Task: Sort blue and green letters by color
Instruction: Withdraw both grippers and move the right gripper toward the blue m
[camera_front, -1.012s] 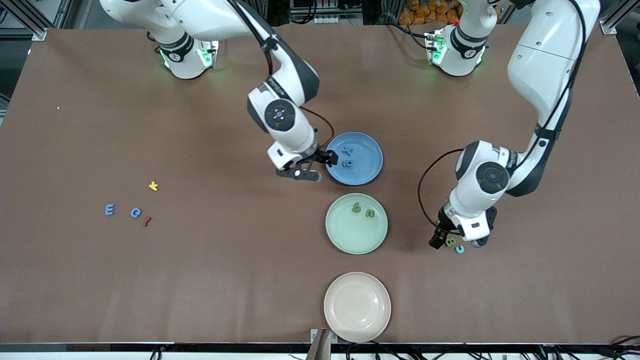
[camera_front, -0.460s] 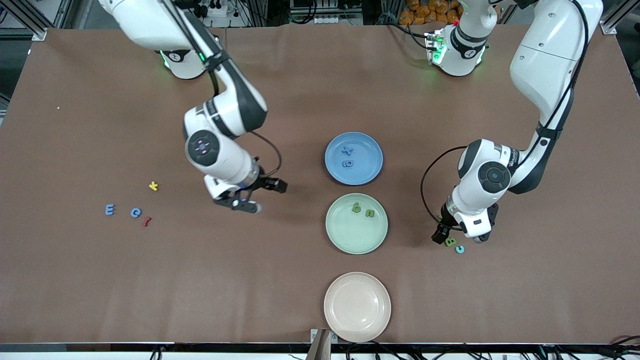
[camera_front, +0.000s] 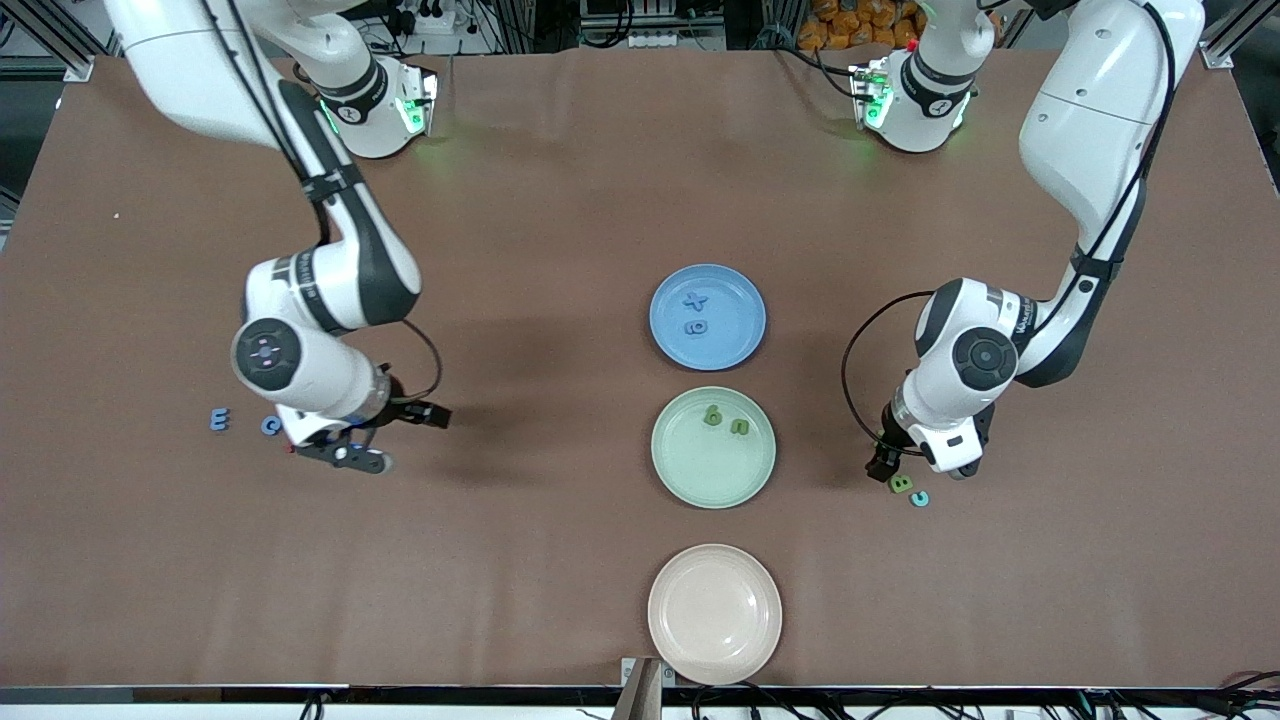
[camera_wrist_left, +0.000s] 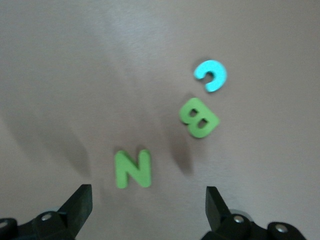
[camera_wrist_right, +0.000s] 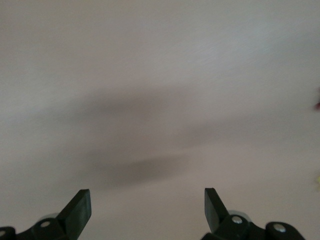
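**Both arms over loose letters**

The right gripper (camera_front: 392, 437), jaws wide and empty, hung over the bench (camera_front: 560, 560) beside blue letters (camera_front: 219, 420). The left gripper (camera_front: 920, 465), likewise wide, hung over green letters (camera_wrist_left: 199, 117).

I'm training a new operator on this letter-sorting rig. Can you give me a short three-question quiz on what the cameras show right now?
1. True or false: the pink plate holds a letter.
2. Which letters lie in the green plate? A) two green letters B) two blue letters C) none
3. Fill in: the left gripper hangs open over the green B, which lies beside the turquoise ____.

Key:
1. False; it is bare.
2. A; the two blue letters lie in the blue plate.
3. c. The right gripper, also open, is over the table beside the blue c.
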